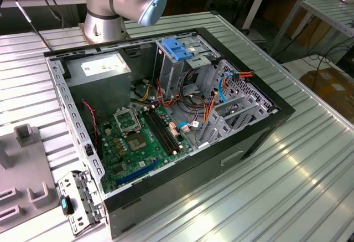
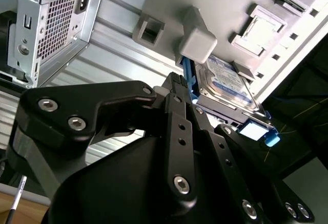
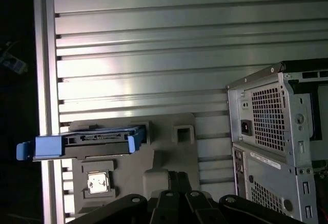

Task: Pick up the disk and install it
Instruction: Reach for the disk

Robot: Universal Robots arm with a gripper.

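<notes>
Disk [image 2: 225, 76] parked in grey holder [image 3: 165, 155], gripper [image 2: 177, 93] close by
Silver, white-and-blue label, blue rail round it, standing on edge in the holder's slot on the ribbed table [image 3: 154, 55]. The jaws stand shut on nothing. Open computer case [image 1: 251, 139] carries circuit board [image 1: 138, 139] and cables [image 1: 194, 109].

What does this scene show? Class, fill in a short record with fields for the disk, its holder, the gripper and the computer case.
disk: in blue carrier, resting on the grey holder, not yet installed
grey holder: on the ribbed metal table, beside the case
gripper: close to the disk, shut on nothing
computer case: side open, motherboard exposed
</notes>
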